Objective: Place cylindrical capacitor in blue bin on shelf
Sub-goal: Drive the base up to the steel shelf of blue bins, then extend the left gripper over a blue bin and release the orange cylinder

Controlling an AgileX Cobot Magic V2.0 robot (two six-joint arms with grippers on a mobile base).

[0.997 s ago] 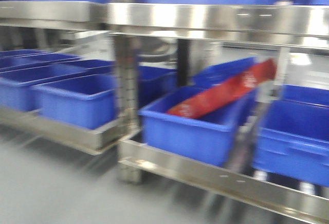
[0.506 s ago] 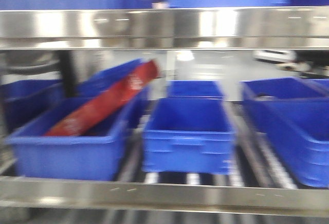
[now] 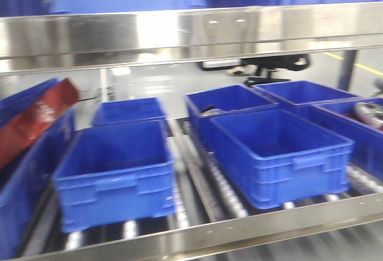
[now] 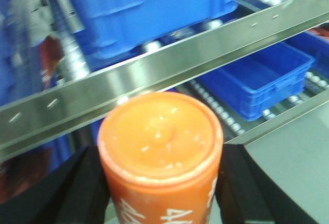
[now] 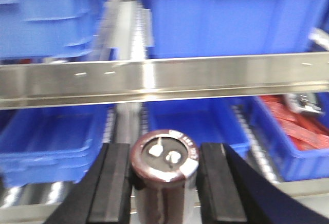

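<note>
In the right wrist view, my right gripper (image 5: 164, 153) is shut on the cylindrical capacitor (image 5: 163, 175). It is dark brown, stands upright, and has two pale terminals on its top. It hangs in front of the steel shelf rail (image 5: 164, 77), with a blue bin (image 5: 205, 118) on the tier behind it. My left gripper (image 4: 160, 180) is shut on an orange cylinder (image 4: 160, 136) with white lettering, held before another shelf rail (image 4: 169, 64). Neither gripper shows in the front view.
The front view shows the shelf's broad upper rail (image 3: 179, 30) and roller tracks carrying blue bins (image 3: 114, 165) (image 3: 281, 147). A red packet (image 3: 36, 117) leans out of the far-left bin. A bin of red packets (image 5: 298, 131) sits at right in the right wrist view.
The front view has swept to the right along the shelf. The bin with the red packet has slid from the middle of the picture to its left edge.
</note>
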